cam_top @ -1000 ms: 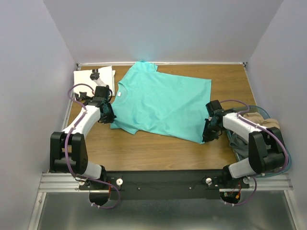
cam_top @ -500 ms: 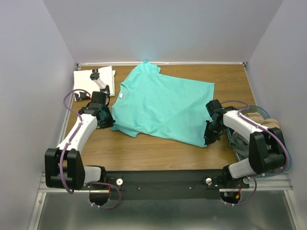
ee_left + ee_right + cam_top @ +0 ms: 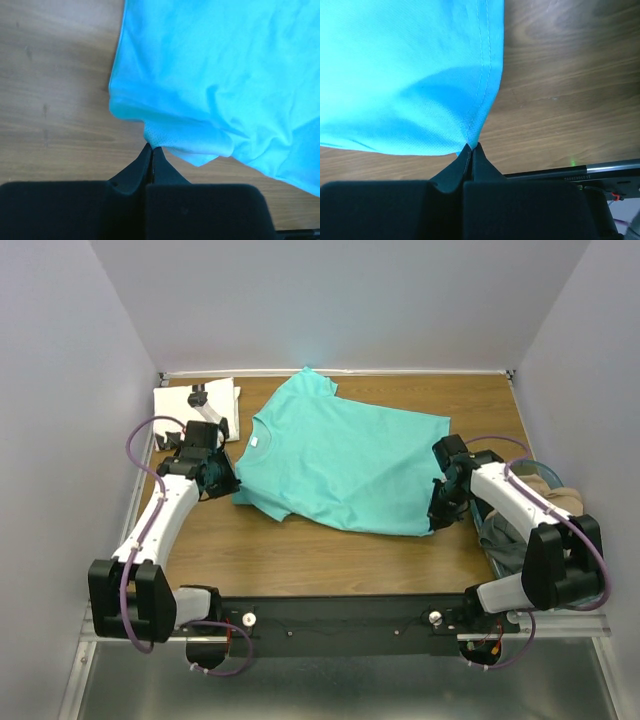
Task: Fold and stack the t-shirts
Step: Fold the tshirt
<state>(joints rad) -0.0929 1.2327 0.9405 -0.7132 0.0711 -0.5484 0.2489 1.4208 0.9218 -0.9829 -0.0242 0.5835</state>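
The turquoise t-shirt (image 3: 345,460) lies spread across the middle of the wooden table (image 3: 300,555), its collar and small white label (image 3: 254,440) to the left. My left gripper (image 3: 226,486) is shut on the shirt's left edge by the near sleeve; in the left wrist view the closed tips (image 3: 151,148) pinch a fold of the cloth (image 3: 215,75). On the hem's near right corner my right gripper (image 3: 438,515) is shut, its tips (image 3: 471,146) nipping the stitched corner of the fabric (image 3: 405,65). The white t-shirt (image 3: 186,398) with black marks lies folded at the back left.
A basket (image 3: 536,502) holding more clothes sits off the table's right edge, close to the right arm. Grey walls close in the back and both sides. Bare wood (image 3: 330,565) shows between the shirt and the arm bases.
My right gripper has closed on the hem corner and drawn back a little. The turquoise shirt has shifted slightly back and right. The left arm's elbow has swung outward, still gripping.
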